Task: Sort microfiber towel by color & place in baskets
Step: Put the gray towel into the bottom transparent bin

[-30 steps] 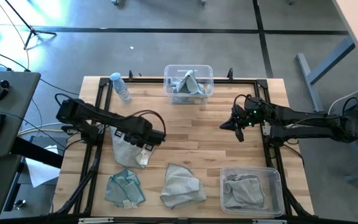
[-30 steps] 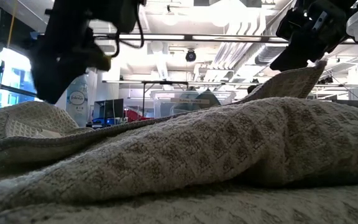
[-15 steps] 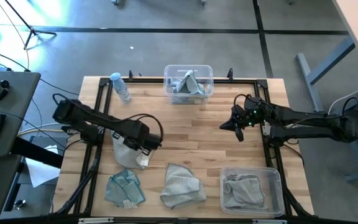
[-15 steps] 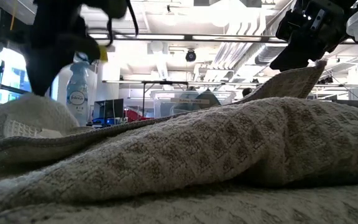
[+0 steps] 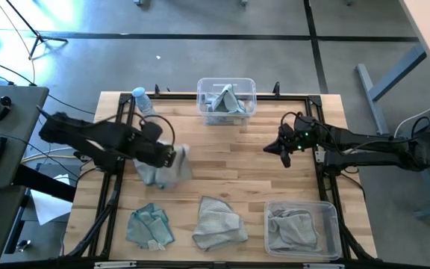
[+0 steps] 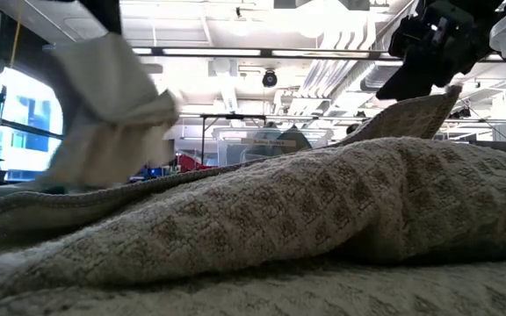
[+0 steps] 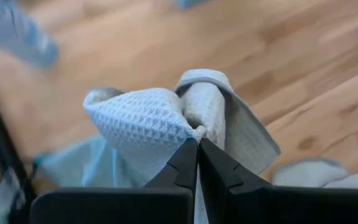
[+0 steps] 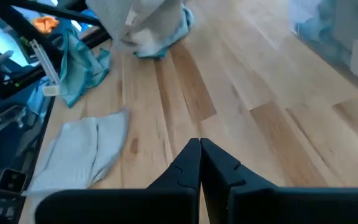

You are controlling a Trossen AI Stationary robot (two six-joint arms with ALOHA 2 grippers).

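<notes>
Fingers (image 7: 185,165) of my left gripper (image 5: 172,157) are pressing together on a pale towel (image 5: 169,166), pinching a bunched fold of it above the wood table (image 5: 230,168). In the left wrist view the waffle-weave cloth (image 7: 148,121) is puffing up on both sides of the fingertips, and its lower folds are hanging toward the boards. From above, it is sitting at the table's left-middle, with its bottom edge appearing to trail on or just over the wood; I cannot tell which. My right gripper (image 5: 285,152) is hovering over the table's right side, well apart from every cloth, and its fingers (image 8: 191,163) are closed tip to tip with nothing between them. Near the front edge, a blue-teal towel (image 5: 151,226) is lying at the left and a grey towel (image 5: 219,222) is lying crumpled in the middle, close beside each other. At the front right, one basket (image 5: 333,240) is holding a grey cloth (image 5: 293,228). At the back middle, the other basket (image 5: 251,84) is holding a cloth (image 5: 225,101) standing up in a peak. A bottle (image 5: 145,104) is standing at the back left, near my left arm. In the low view, the lifted towel (image 6: 112,114) is hanging at the left behind a large fold of grey cloth (image 6: 306,228) filling the foreground.
</notes>
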